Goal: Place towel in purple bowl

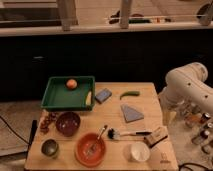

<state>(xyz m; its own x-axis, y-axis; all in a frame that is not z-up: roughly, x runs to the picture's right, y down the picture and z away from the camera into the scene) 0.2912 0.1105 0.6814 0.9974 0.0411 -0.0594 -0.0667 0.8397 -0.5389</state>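
The towel (131,113), a flat grey-blue folded cloth, lies on the wooden table (147,102) right of centre. The purple bowl (68,123), dark maroon and round, stands at the table's left middle, in front of the green tray, and looks empty. My white arm (186,86) bends at the table's right edge. My gripper (167,117) hangs high beside that edge, right of the towel and apart from it.
A green tray (67,105) at the back left holds an orange (72,83) and a yellow item (88,99). A blue-grey block (103,95) and a green pepper (129,93) lie behind the towel. An orange bowl (90,149), olive bowl (50,148), brush (125,134), white cup (136,151) and wooden box (156,136) line the front.
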